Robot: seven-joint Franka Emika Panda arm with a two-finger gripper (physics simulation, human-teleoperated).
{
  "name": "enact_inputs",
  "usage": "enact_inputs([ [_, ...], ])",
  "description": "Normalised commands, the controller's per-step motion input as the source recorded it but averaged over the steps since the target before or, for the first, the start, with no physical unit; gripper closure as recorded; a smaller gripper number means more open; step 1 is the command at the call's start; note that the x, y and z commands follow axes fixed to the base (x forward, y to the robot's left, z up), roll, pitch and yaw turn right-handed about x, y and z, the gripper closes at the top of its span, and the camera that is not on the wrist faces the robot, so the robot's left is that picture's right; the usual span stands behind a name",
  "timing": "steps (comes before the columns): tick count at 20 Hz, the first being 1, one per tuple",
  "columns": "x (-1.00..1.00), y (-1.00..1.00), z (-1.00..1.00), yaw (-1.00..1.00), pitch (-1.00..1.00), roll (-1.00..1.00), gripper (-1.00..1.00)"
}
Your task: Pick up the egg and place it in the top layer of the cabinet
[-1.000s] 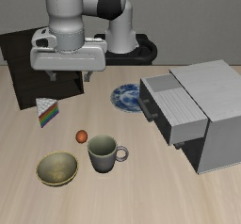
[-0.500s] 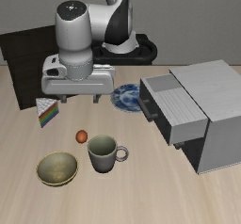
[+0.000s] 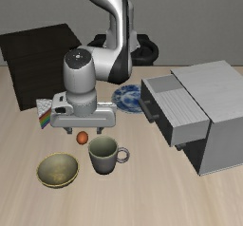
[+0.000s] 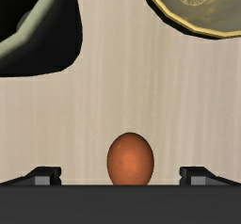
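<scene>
Rust-brown against the pale wood of the table (image 3: pixel 190 197), the egg (image 3: pixel 84 137) now sits directly under your gripper (image 3: pixel 84 131). A second ago the hand hung high above the table, and half a second ago it was partway down; it has since dropped until it hovers just over the egg. In the wrist view the egg (image 4: pixel 130 159) lies between the two fingertips (image 4: pixel 45 174), with bare table showing on either side of it. The fingers are therefore spread wide and not yet touching it. The egg itself has not moved: it rests on the table between the cake slice (image 3: pixel 46 113) and the mug (image 3: pixel 106 155), with the bowl (image 3: pixel 58 170) nearby. The descent looks almost finished and the alignment looks good, though the egg sits slightly off centre toward one finger. What seems left of this step is a little more lowering and then the squeeze. Close gently, because a round, smooth shell could well roll or squirt out if one finger reaches it first. The cabinet (image 3: pixel 220 97) stands well apart at the exterior view's right, its top drawer (image 3: pixel 163 99) apparently pulled out beside the plate (image 3: pixel 126 98), so the whole carry is still ahead.
</scene>
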Motion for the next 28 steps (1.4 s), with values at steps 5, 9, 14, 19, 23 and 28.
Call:
enact_inputs([
  [5,0.0,-0.2,-0.6,0.0,0.0,0.0,1.0],
  [9,0.0,0.0,0.0,0.0,0.0,0.0,1.0],
  [14,0.0,0.0,0.2,0.0,0.0,0.0,1.0],
  [19,0.0,0.0,1.0,0.0,0.0,0.0,1.0],
  [23,0.0,0.0,1.0,0.0,0.0,0.0,1.0],
  [28,0.0,0.0,1.0,0.0,0.0,0.0,1.0],
])
